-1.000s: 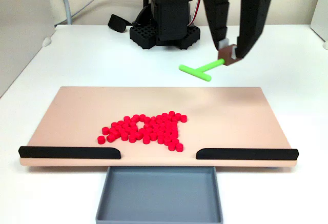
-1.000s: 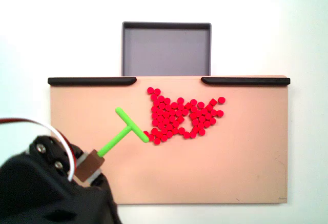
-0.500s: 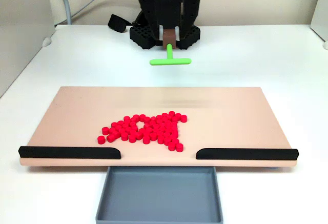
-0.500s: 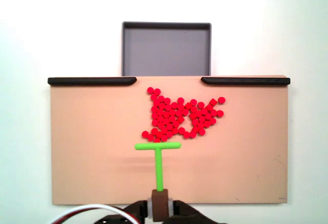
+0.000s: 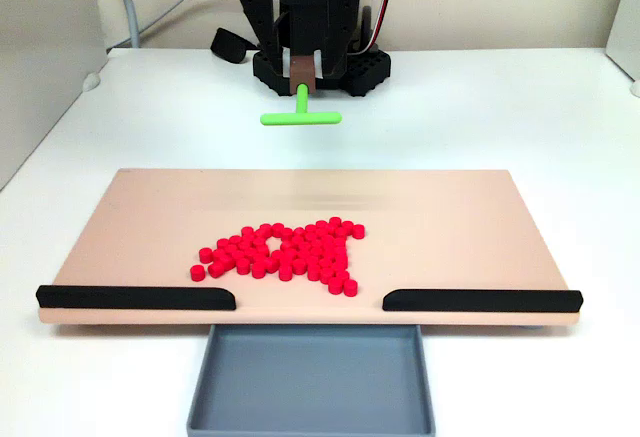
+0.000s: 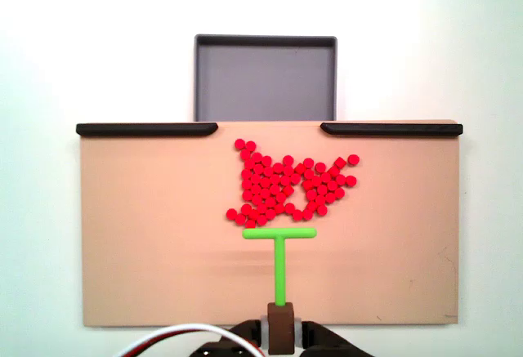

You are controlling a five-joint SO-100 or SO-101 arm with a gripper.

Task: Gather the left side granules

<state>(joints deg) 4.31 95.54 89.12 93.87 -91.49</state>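
Centrally, red granules (image 5: 283,253) cluster on tan board (image 5: 150,217), white table (image 5: 560,107).

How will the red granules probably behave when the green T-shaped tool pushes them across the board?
The granules are many small loose cylinders, so they will probably scatter or roll rather than move as one block. The pusher's crossbar is narrower than the pile, so some may slip around its ends. The board looks smooth, so they should slide easily.
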